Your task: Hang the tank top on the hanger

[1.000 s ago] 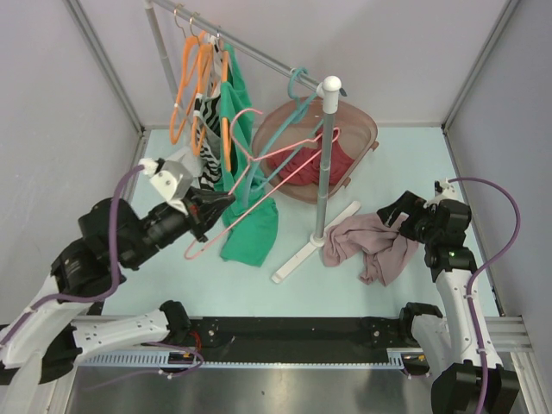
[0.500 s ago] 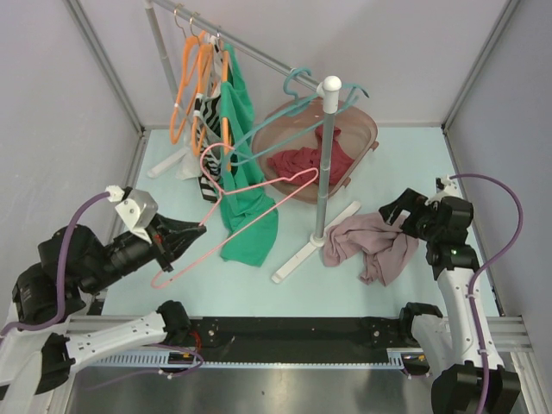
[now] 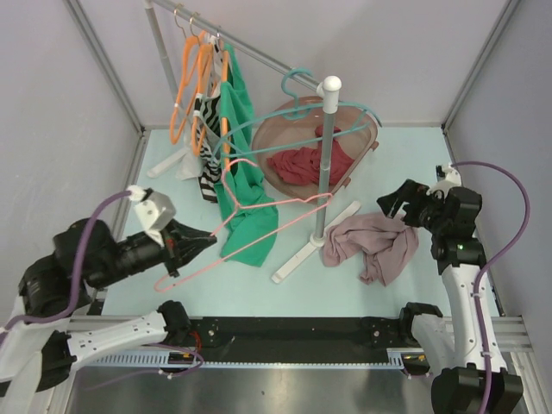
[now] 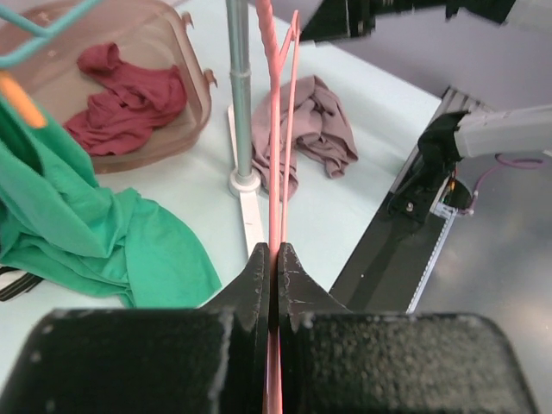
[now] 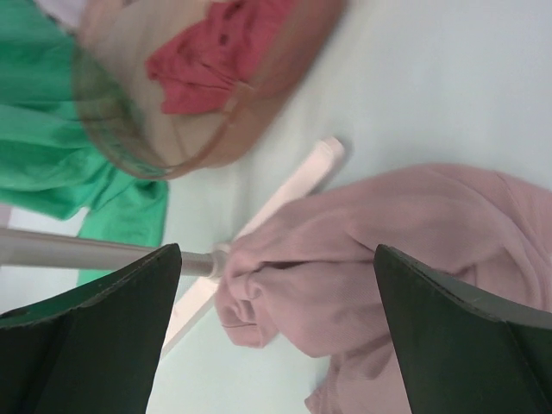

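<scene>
The mauve-pink tank top (image 3: 373,243) lies crumpled on the table by the rack's foot; it also shows in the right wrist view (image 5: 388,259) and the left wrist view (image 4: 315,129). My left gripper (image 3: 207,236) is shut on the thin light-pink hanger (image 3: 259,224), holding it off the rail above the table, its frame pointing right. In the left wrist view the hanger (image 4: 278,155) runs up from between the closed fingers. My right gripper (image 3: 390,205) is open and empty, raised just above and right of the tank top.
A clothes rack with a grey post (image 3: 323,164) and white foot (image 3: 310,246) stands mid-table. Orange hangers (image 3: 194,86), a teal hanger (image 3: 302,108) and a green garment (image 3: 246,207) hang on its rail. A brown basin (image 3: 366,129) holds a dark red garment (image 3: 302,164).
My left gripper has carried the pink hanger slightly down and left, turning it a little. My right gripper lifted slightly above the tank top.
</scene>
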`<state>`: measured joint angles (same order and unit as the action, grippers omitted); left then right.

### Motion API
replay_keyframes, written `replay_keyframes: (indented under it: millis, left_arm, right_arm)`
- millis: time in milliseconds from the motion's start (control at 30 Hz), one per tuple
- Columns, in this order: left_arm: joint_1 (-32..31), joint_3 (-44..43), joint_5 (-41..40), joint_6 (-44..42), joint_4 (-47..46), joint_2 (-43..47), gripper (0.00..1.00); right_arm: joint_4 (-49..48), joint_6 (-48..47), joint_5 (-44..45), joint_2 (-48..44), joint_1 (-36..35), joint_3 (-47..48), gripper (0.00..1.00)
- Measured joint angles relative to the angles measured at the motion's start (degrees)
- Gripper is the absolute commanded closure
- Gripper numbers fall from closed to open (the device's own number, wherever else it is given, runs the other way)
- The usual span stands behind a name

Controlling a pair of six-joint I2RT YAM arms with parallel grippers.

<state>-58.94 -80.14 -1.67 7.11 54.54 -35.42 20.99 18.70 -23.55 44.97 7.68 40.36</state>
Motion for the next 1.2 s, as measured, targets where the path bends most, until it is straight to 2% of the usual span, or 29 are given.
replay_keyframes:
  millis: [167,333,533,733,933,1100,1200]
  left_arm:
    - [0.0,4.02,4.07,-0.17,-3.72,-5.07,1.0]
    - [0.0,6.47,8.35,-0.83,-6.23,-8.9,1.0]
    - [0.0,8.96,10.64,-1.55,-9.77,-9.55,1.0]
    - [0.0,13.09,11.43,-3.13,-14.08,-10.16,1.0]
    - [0.0,15.91,14.38,-4.22,-18.97,-13.33,1.0]
    - [0.0,16.57,17.33,-4.72,-22.43,-14.14,1.0]
    - [0.0,16.57,18.91,-4.87,-24.09,-14.47,1.0]
  right_arm:
    - [-3.3,-2.47,-8.52,-0.02,-0.87,4.9,0.0]
    - [-5.92,-5.31,-15.87,-3.89,-4.0,5.75,0.0]
    - [-10.73,-6.58,-28.55,-6.67,-8.35,5.95,0.0]
    - [-14.29,-6.86,-39.21,-5.33,-14.82,6.51,0.02]
    - [-13.9,-9.6,-43.74,-0.94,-23.08,9.75,0.05]
    - [-12.28,-12.63,-44.54,2.03,-30.42,11.28,0.12]
    - [-11.39,-14.45,-43.15,2.99,-34.34,11.43,0.21]
